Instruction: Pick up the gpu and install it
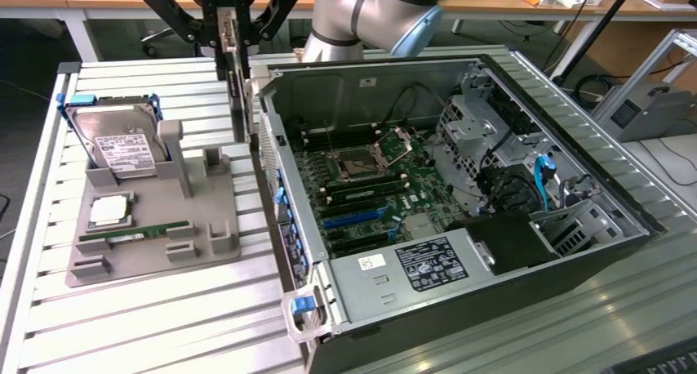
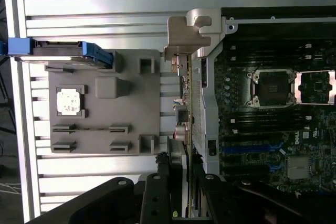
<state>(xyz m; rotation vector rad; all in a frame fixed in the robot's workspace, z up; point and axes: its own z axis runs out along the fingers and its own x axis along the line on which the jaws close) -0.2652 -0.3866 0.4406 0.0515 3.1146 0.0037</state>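
Gpu lifted and held beside the open case; not yet installed.

The gpu point(image 1: 232, 84) is gripped on its upper edge by the gripper point(image 1: 231, 41), whose fingers are clenched on the card. It is carried on edge with the silver bracket at one end, clear of the counter point(image 1: 163, 325). It is seen hanging between the grey parts holder point(image 1: 207, 227) and the near wall of the computer case point(image 1: 286, 251), just outside the case rim. In the wrist view the card point(image 2: 185, 95) is seen edge-on below the gripper point(image 2: 178, 184). The pick-up can be judged done. The install is not: the card has not been brought over the motherboard point(image 1: 360, 174), and the blue expansion slot point(image 1: 354, 219) is unoccupied. The hard drive point(image 1: 120, 145) and RAM stick point(image 1: 136, 233) are left in the holder.
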